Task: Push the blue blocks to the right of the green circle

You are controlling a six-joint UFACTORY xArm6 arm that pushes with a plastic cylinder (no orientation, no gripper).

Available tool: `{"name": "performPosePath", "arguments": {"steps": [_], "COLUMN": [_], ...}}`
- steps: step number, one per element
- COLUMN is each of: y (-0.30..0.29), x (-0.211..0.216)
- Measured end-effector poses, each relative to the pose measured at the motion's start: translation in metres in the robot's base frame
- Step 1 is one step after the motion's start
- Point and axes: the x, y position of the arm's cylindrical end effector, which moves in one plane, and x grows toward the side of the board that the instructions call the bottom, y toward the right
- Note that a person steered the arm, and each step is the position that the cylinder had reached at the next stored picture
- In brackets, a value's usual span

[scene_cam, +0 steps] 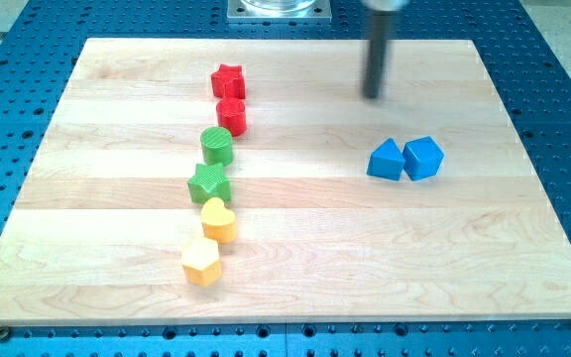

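Two blue blocks lie side by side at the view's right: a blue triangle-like block (387, 160) and a blue cube-like block (423, 157), touching. The green circle (217, 146) stands left of the middle, well apart from them. My tip (373, 96) is above the blue blocks in the view, about a block's width from them, touching nothing.
A column of blocks runs down the view's left of centre: a red star (228, 81), a red round block (232, 115), the green circle, a green star (209, 182), a yellow heart (219, 220) and a yellow hexagon (201, 262). The wooden board (117, 109) lies on a blue perforated table (563, 89).
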Motion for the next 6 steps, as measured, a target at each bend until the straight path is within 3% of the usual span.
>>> {"name": "performPosePath", "arguments": {"steps": [1, 2, 4, 6], "y": [0.075, 0.060, -0.088, -0.090], "x": [0.069, 0.138, 0.134, 0.149]}}
